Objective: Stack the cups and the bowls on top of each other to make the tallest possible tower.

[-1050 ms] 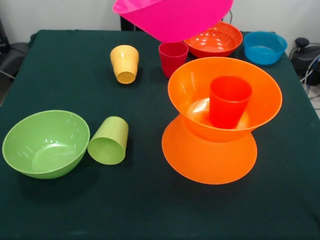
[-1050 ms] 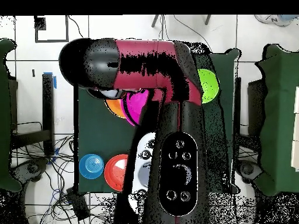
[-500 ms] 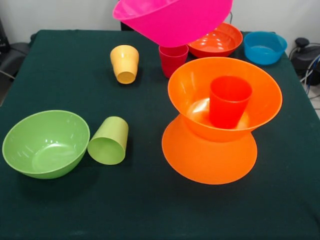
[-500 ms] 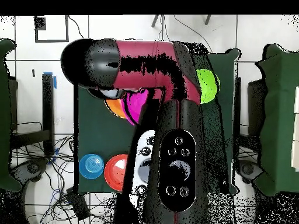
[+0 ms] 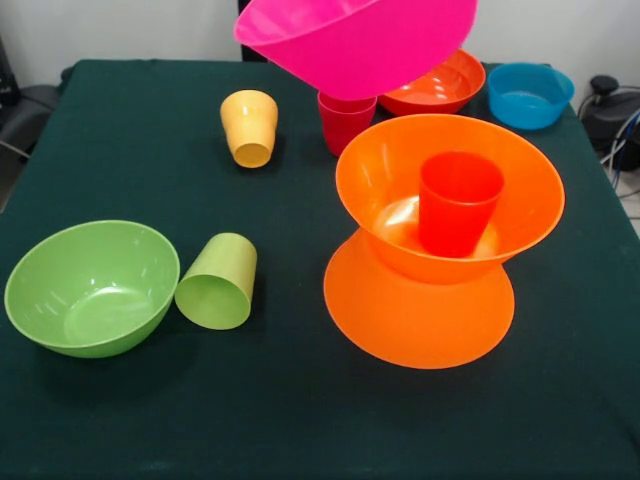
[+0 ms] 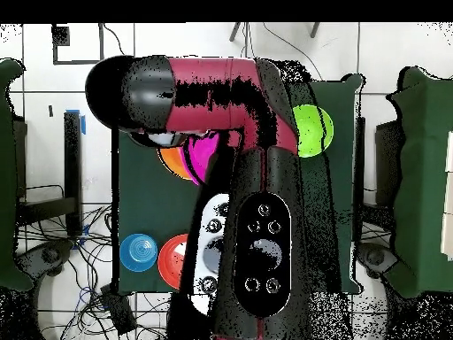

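Observation:
A large pink bowl (image 5: 360, 40) hangs tilted in the air at the top of the front view, held from above; my gripper is hidden past the top edge. In the overhead view the arm (image 6: 212, 97) covers it, and only part of the pink bowl (image 6: 205, 155) shows. Below and to the right stands the tower: an upside-down orange bowl (image 5: 420, 320), an upright orange bowl (image 5: 525, 190) on it, and a red-orange cup (image 5: 458, 200) upright inside. The pink bowl is apart from the tower, up and to the left of it.
A magenta-red cup (image 5: 345, 125) and a red-orange bowl (image 5: 440, 85) sit behind the tower, with a blue bowl (image 5: 530, 95) far right. A yellow-orange cup (image 5: 249, 126) lies on its side at the back. A lime green bowl (image 5: 90, 288) and a lime cup (image 5: 217, 282) on its side are front left.
The pink bowl has shifted a little to the right in the front view, closer to over the tower. Everything on the table has stayed put.

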Controlling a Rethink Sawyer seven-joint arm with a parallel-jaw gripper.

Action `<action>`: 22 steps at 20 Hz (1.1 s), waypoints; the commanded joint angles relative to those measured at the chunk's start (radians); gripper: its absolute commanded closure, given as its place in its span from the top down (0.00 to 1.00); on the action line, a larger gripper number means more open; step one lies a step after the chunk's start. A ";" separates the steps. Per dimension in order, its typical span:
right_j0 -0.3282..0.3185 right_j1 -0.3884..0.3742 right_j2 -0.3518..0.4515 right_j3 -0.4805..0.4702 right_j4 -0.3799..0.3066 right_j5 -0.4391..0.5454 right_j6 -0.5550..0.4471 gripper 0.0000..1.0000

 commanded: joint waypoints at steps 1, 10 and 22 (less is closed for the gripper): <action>0.023 0.036 0.049 -0.016 0.003 0.025 0.071 0.00; 0.033 0.075 0.048 -0.085 0.007 0.054 0.089 0.00; 0.042 0.076 0.037 -0.068 0.017 0.033 0.088 0.00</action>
